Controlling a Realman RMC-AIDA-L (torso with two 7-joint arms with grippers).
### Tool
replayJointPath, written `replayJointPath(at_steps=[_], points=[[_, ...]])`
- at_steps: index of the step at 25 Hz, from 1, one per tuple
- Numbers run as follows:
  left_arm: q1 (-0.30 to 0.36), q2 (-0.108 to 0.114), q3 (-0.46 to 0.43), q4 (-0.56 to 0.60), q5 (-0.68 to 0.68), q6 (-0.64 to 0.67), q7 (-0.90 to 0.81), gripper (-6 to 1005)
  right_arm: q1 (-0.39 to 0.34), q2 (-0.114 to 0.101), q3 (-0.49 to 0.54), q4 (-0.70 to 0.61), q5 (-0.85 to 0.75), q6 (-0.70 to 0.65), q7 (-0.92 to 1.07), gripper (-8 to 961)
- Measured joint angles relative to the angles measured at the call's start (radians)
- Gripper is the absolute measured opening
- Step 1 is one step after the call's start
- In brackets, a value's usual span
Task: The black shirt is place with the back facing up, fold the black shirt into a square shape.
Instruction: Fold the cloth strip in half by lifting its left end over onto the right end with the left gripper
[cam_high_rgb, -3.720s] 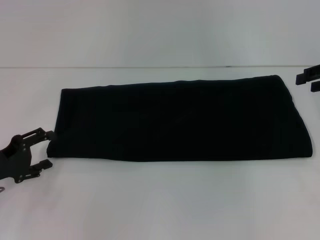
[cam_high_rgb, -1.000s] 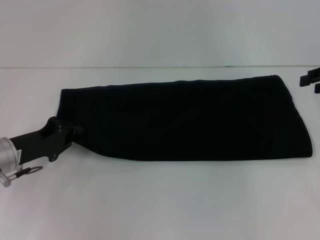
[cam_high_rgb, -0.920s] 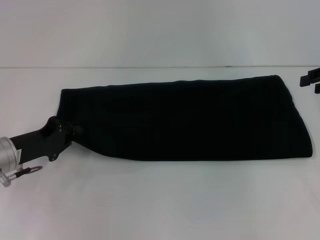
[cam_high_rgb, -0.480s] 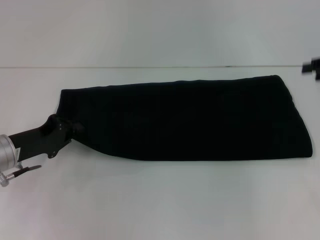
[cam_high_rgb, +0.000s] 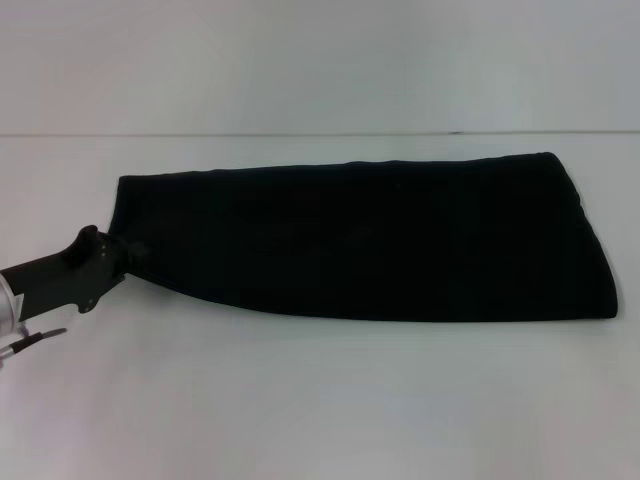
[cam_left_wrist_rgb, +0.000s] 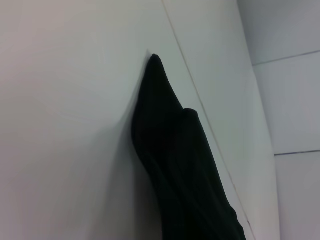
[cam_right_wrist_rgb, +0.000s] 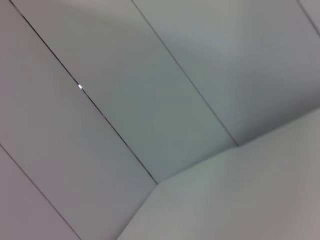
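**Mia:** Where is the black shirt (cam_high_rgb: 370, 240)?

**Ben:** It lies on the white counter (cam_high_rgb: 320, 400). It is folded into one long strip. The strip goes from the robot's left side to its right side. The right end is wide. The left end gets thin, like a wedge.

**Mia:** What is that dark thing at the thin end?

**Ben:** That is the left tool (cam_high_rgb: 128, 252). It comes in low from the robot's left. Its tip is on the near left corner of the shirt. That corner looks bunched up and pulled to a point.

**Mia:** Is it pinching the shirt?

**Ben:** It looks closed on that corner, with cloth bunched at its tip. The tip and the cloth are both black, so it is hard to see more.

**Mia:** What does the left wrist view show?

**Ben:** The shirt (cam_left_wrist_rgb: 175, 165) again, going to a point on the counter.

**Mia:** And the right tool?

**Ben:** I cannot see it. The right wrist view shows only pale wall panels (cam_right_wrist_rgb: 150, 100).
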Motion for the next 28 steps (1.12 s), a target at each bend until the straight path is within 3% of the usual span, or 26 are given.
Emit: replayJointPath(at_steps=[3,5,7,15,23,28], points=[[0.001,0.001,-0.004,0.0,-0.001,-0.016,-0.002,3,-0.054,0.068,0.002,0.0,0.075,0.001,-0.185,545],[0.003,0.001,-0.004,0.004,-0.005,-0.022,-0.005,3,-0.072,0.099,0.002,0.0,0.1,0.005,-0.279,544],[0.008,0.001,-0.005,0.011,-0.011,-0.026,-0.01,3,-0.078,0.112,0.002,0.001,0.104,0.011,-0.314,543],[0.083,0.003,-0.023,0.078,-0.015,-0.009,-0.045,3,-0.052,0.079,0.001,0.04,0.1,0.035,-0.298,542],[0.156,0.012,-0.033,0.18,-0.009,0.003,-0.1,4,-0.042,0.066,-0.001,0.04,0.1,0.05,-0.292,542],[0.16,0.018,-0.03,0.216,-0.006,0.028,-0.108,4,-0.041,0.061,0.0,0.04,0.101,0.054,-0.273,542]])
